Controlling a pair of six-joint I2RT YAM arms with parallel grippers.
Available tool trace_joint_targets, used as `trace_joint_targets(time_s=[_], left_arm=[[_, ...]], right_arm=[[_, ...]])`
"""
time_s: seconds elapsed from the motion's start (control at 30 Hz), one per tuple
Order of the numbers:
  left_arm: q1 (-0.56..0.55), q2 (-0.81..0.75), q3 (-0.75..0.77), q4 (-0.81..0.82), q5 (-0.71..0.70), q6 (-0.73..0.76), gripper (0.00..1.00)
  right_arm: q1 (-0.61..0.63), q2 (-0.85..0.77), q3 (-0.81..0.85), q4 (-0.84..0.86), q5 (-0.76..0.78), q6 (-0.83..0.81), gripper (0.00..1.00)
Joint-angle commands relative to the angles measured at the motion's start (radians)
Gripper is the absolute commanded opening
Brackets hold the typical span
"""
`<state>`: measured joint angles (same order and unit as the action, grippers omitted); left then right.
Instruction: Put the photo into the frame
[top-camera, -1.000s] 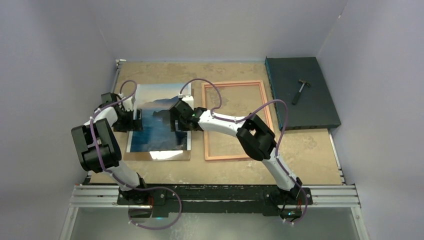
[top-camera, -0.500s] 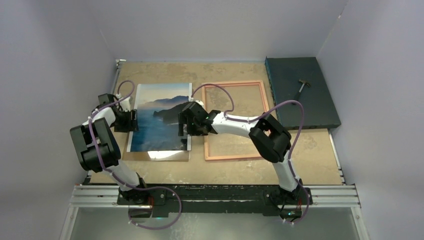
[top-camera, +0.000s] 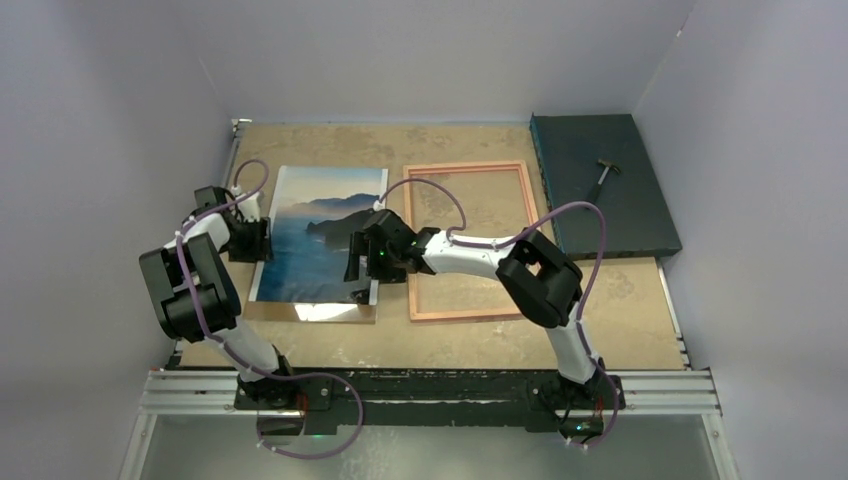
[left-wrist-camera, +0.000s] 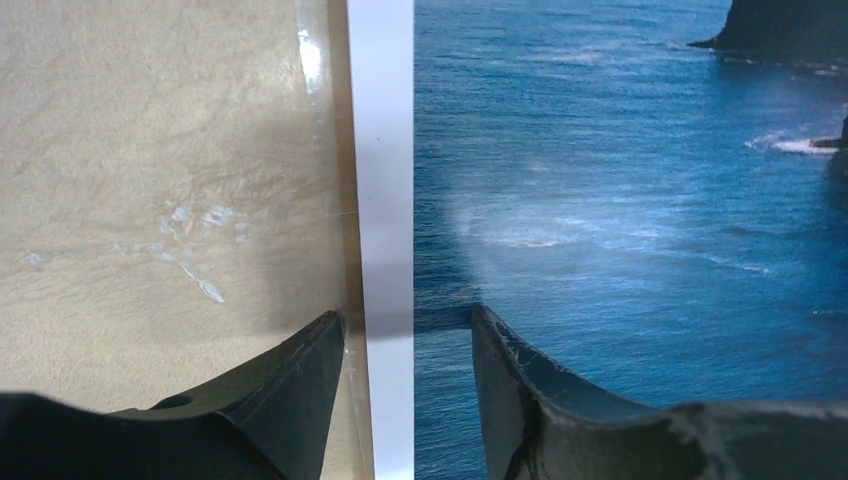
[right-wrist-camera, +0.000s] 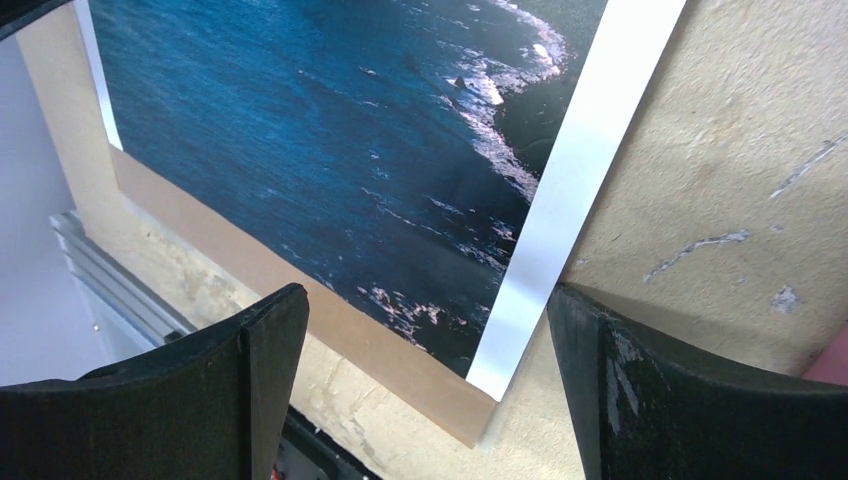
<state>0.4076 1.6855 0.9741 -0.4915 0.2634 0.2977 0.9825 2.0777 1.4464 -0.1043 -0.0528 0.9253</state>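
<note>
From above, the photo lay face up at centre left on a brown backing board, with the frame just beside it to the right, empty, the table showing through it. The left gripper sat at the photo's left edge and the right gripper over its lower right corner. A dark case with a hammer sat at the upper right. By my reading this was the pick-up step: nothing was lifted yet.

The left wrist view gave what the top could not. The left gripper stood roughly half apart, astride the white border of the photo, one finger over the table, one over blue water, pinching nothing I could see.

In the right wrist view, the right gripper gaped wide and empty around the corner of the photo, the backing board peeking out beneath.

Next, I'd say, an edge needs raising off the board without creasing, then carrying right to the frame.
</note>
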Motion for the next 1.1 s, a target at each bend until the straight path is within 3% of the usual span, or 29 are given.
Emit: trace_joint_targets(time_s=[0.0,0.4,0.67,0.9,1.07], left_arm=[[0.0,0.09,-0.023,-0.015,0.054,0.014,0.45],[-0.001,0.13,-0.019,-0.028,0.058,0.041,0.32],[-0.001,0.129,-0.019,-0.03,0.061,0.045,0.32],[-0.001,0.134,-0.018,-0.032,0.065,0.048,0.31],[-0.001,0.126,-0.018,-0.036,0.069,0.047,0.31]], right_arm=[[0.008,-0.02,-0.01,0.007,-0.1,0.052,0.92],[-0.048,-0.146,-0.111,0.254,-0.216,0.12,0.92],[-0.06,-0.184,-0.148,0.361,-0.256,0.144,0.91],[-0.06,-0.158,-0.232,0.596,-0.305,0.204,0.91],[-0.053,-0.109,-0.228,0.615,-0.301,0.217,0.91]])
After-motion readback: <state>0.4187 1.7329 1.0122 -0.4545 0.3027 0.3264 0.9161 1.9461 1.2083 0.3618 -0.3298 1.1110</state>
